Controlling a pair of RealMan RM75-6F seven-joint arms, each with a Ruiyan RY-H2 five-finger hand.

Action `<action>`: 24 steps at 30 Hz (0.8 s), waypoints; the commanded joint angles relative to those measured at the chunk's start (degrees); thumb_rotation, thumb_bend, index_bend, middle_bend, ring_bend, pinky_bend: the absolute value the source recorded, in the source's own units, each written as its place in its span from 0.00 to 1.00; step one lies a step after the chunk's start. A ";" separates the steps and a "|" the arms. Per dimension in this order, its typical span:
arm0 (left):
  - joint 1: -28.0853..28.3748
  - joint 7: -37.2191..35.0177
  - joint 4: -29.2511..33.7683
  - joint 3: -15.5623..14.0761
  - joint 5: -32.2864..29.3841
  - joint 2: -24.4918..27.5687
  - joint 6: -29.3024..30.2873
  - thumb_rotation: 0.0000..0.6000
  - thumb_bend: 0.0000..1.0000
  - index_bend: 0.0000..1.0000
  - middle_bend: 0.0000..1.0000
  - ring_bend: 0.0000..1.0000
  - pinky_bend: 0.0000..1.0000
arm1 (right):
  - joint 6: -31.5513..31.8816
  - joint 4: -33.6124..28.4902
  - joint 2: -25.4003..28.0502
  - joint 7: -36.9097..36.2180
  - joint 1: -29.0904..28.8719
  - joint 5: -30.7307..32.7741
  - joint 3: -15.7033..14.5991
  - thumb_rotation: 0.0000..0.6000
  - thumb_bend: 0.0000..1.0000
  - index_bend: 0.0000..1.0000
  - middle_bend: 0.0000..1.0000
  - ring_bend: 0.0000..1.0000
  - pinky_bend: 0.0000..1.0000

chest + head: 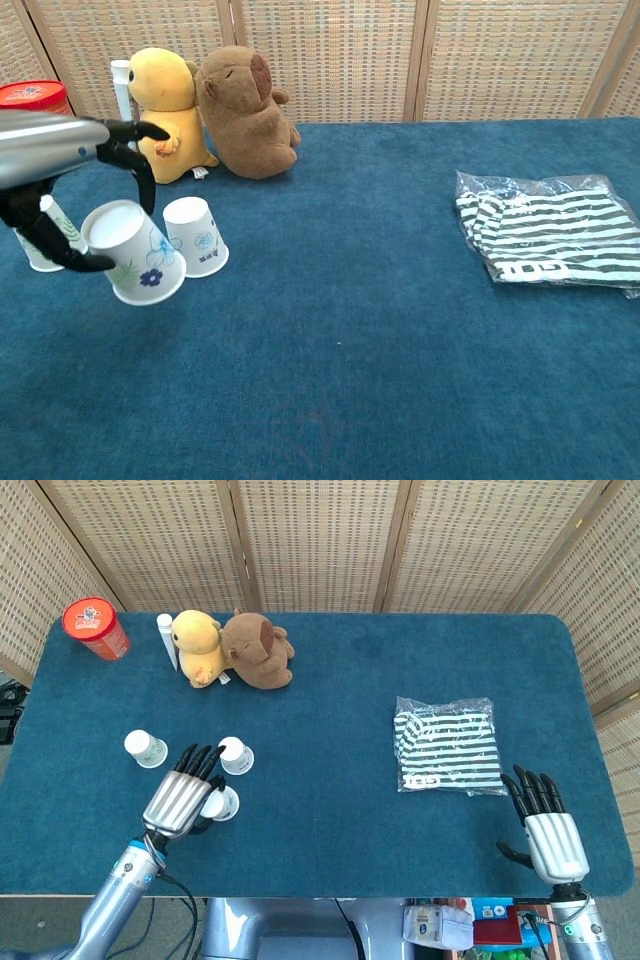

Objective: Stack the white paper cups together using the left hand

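My left hand grips a white paper cup with blue flower print, lifted off the table and tilted, its base end towards the camera in the chest view. A second upside-down cup stands just beyond and to the right of it. A third cup stands further left, partly hidden behind the hand in the chest view. My right hand is held open above the table near the front right edge, apart from all cups.
Yellow and brown plush toys sit at the back left with a white tube beside them. A red tub stands in the far left corner. A bagged striped cloth lies at the right.
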State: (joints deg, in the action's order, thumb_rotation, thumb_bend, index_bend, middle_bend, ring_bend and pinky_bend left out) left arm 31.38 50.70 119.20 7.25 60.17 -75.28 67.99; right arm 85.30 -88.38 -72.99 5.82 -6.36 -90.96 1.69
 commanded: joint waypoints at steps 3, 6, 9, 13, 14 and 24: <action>4.28 -4.09 -4.23 4.97 -3.14 0.71 -2.94 1.00 0.24 0.42 0.00 0.00 0.00 | -0.11 0.06 -0.04 -0.15 -0.05 0.11 0.06 1.00 0.00 0.00 0.00 0.00 0.00; 6.83 -5.10 -7.40 7.11 -5.66 -0.05 -4.27 1.00 0.24 0.42 0.00 0.00 0.00 | -0.44 0.28 -0.07 -0.55 -0.13 0.30 0.02 1.00 0.00 0.00 0.00 0.00 0.00; 9.05 -4.07 -8.92 7.76 -8.61 -0.57 -5.06 1.00 0.24 0.42 0.00 0.00 0.00 | -0.68 0.44 -0.11 -0.75 -0.24 0.34 0.00 1.00 0.00 0.00 0.00 0.00 0.00; 12.03 -2.87 -11.14 8.42 -12.25 -1.82 -5.67 1.00 0.24 0.42 0.00 0.00 0.00 | -0.66 0.66 -0.08 -1.29 -0.25 0.74 0.28 1.00 0.00 0.00 0.00 0.00 0.00; 12.63 -2.60 -11.56 8.50 -13.16 -2.04 -5.79 1.00 0.24 0.42 0.00 0.00 0.00 | -0.64 0.70 -0.07 -1.45 -0.24 0.83 0.33 1.00 0.00 0.00 0.00 0.00 0.00; 17.41 -0.39 -15.55 7.86 -20.48 -3.82 -6.38 1.00 0.24 0.42 0.00 0.00 0.00 | -0.71 1.11 0.15 -2.69 -0.23 1.73 0.84 1.00 0.00 0.00 0.00 0.00 0.00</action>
State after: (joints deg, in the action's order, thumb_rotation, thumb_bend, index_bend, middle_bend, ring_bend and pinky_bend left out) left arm 48.05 49.99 104.30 15.32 40.74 -78.67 61.87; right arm 84.59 -87.27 -72.85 3.12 -6.58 -89.23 2.52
